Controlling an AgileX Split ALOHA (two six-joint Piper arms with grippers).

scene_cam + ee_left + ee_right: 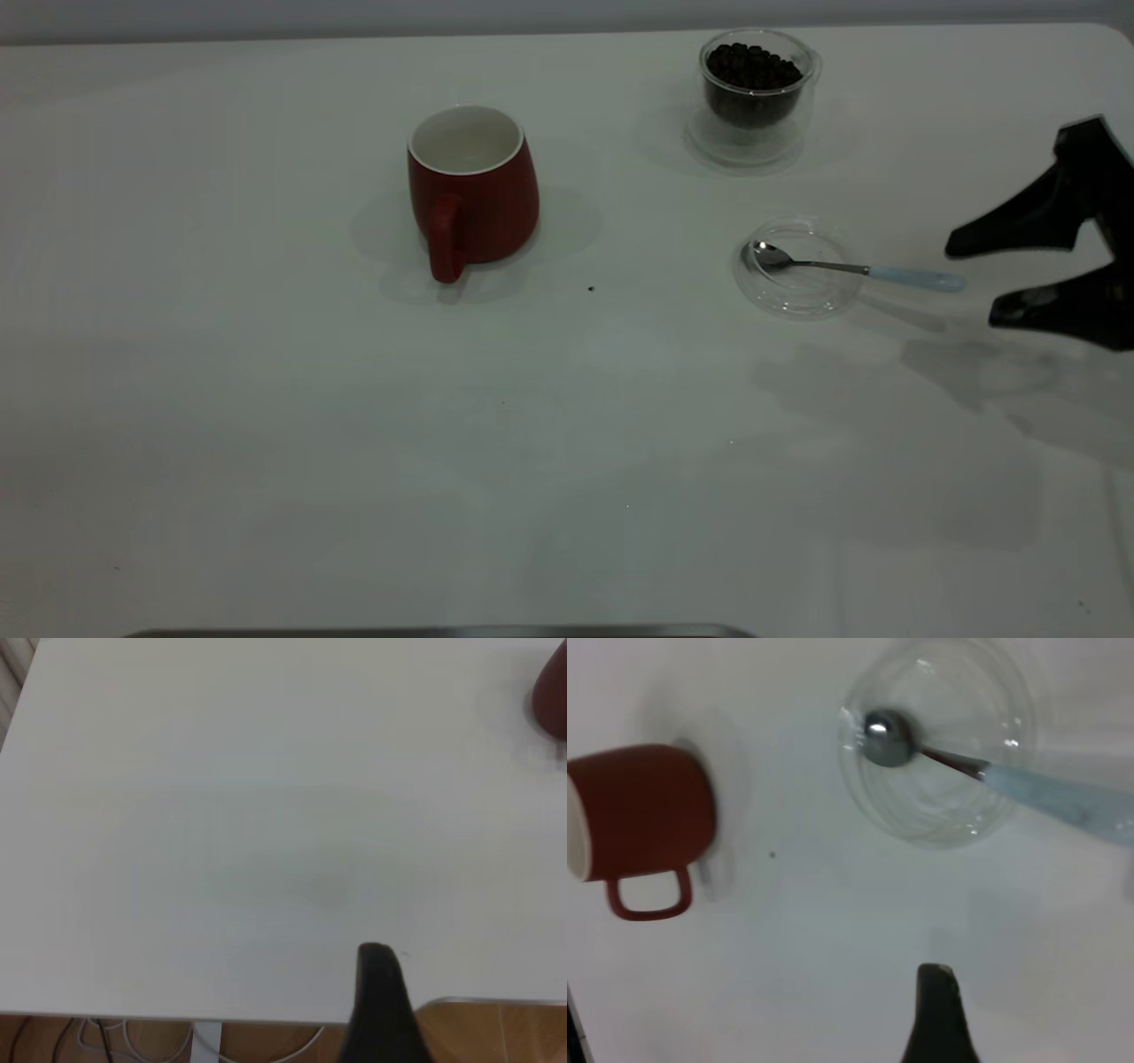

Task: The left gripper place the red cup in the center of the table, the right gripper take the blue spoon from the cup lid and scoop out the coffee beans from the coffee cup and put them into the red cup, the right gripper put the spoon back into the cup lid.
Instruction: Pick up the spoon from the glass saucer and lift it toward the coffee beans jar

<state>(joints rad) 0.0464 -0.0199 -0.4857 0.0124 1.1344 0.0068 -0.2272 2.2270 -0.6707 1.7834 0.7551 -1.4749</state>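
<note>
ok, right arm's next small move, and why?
Probably ease the open right gripper forward around the blue spoon handle, then close. The red cup stands mid-table, empty; the spoon rests in the cup lid, handle pointing at the gripper.

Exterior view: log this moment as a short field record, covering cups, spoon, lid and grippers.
red cup: upright on the table, left of centre, no beans visible inside
coffee cup: far right, holds coffee beans
blue spoon: bowl resting in cup lid, handle sticking out toward right gripper
right gripper: open, near spoon handle, not touching
left gripper: only one finger visible in the left wrist view
</note>
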